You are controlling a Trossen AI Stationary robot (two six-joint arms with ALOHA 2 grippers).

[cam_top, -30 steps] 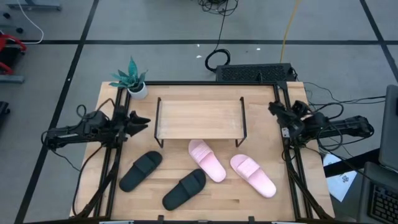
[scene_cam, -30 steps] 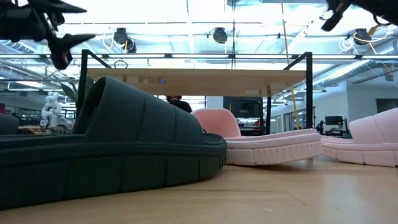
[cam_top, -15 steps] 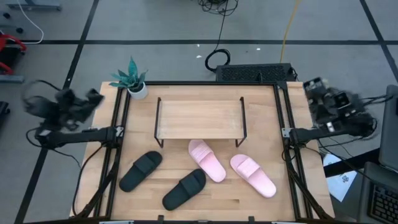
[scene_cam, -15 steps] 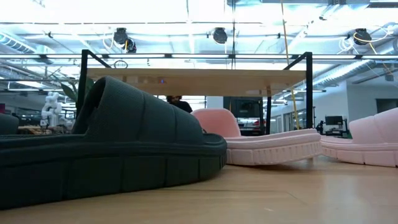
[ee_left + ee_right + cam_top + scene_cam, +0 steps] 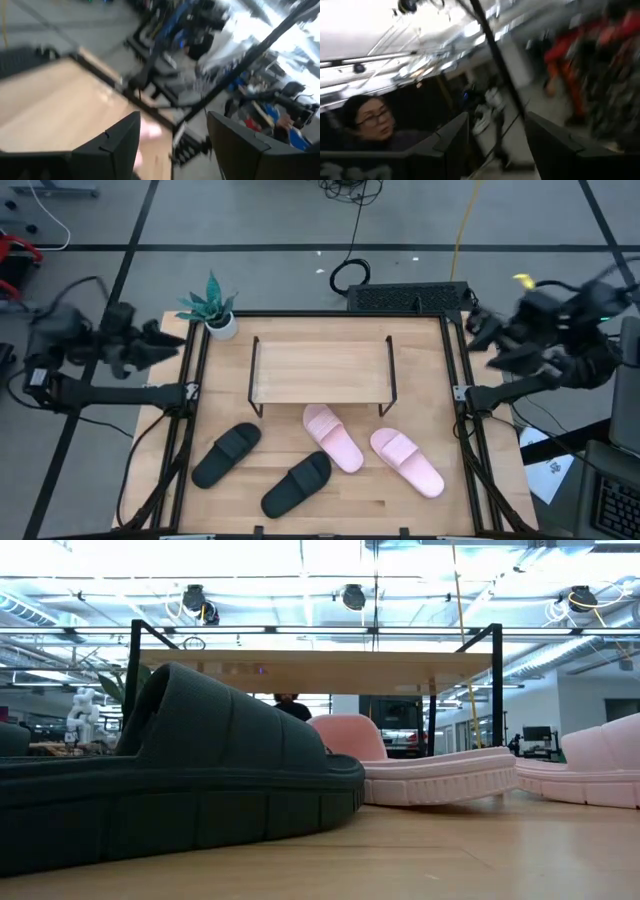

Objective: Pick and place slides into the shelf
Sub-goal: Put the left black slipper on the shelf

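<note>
You have both the left gripper (image 5: 160, 343) and right gripper (image 5: 480, 330) spread and empty at the frame's upper edges, slides (image 5: 226, 454) lying lower centre, below the shelf (image 5: 320, 370), black pair nearer your left.

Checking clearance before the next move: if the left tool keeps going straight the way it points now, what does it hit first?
Probably nothing close. The left tool, open and empty, points right toward the potted plant and the shelf, but seems raised above the table, so depth is unclear.

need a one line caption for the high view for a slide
Two black slides and two pink slides lie on the table before the empty shelf; both arms raised at the sides.
</note>
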